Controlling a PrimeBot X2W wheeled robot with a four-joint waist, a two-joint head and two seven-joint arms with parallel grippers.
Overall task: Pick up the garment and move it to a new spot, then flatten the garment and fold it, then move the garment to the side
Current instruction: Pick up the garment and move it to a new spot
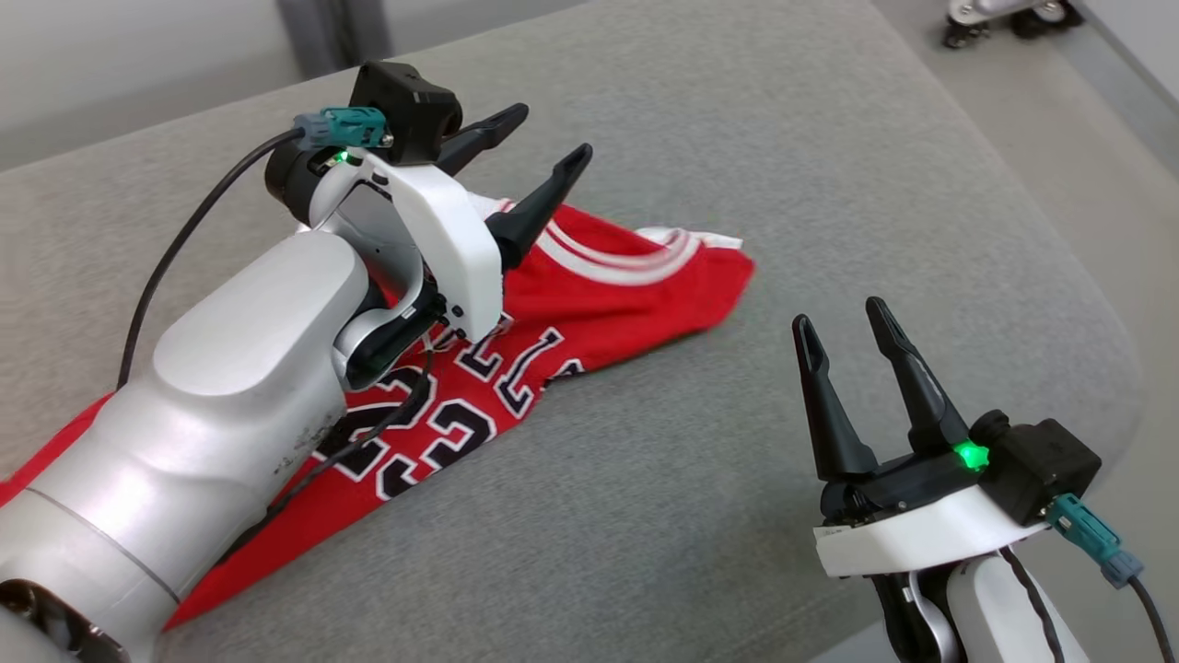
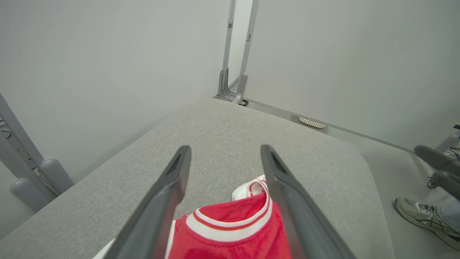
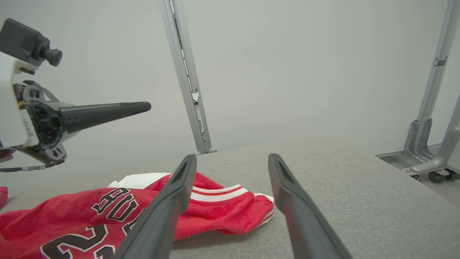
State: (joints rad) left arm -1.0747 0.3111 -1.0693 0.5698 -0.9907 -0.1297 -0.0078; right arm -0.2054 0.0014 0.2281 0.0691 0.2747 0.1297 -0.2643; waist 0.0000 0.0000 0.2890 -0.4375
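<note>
The left hand (image 1: 548,132) hovers wide open and empty well above the red jersey (image 1: 626,295), which lies rumpled on the grey padded tabletop (image 1: 737,138). Further right, the right hand (image 1: 839,315) is spread wide, also empty.

Red jersey (image 1: 599,295) lies rumpled on grey cushion (image 1: 737,138), running from lower left toward centre. White-and-red striped trim at far end; dark, white-edged numerals and letters on front. Left gripper (image 1: 551,132) over jersey's far end, fingers spread, nothing between them, pointing up and right; lower finger clear of cloth. Pale left forearm (image 1: 230,387) hides jersey's near part. Black cable (image 1: 175,258) arcs from its wrist. Right gripper (image 1: 839,313) at lower right over bare cushion, apart from jersey, fingers spread, empty. Wheels (image 1: 1004,18) on floor at top right.
</note>
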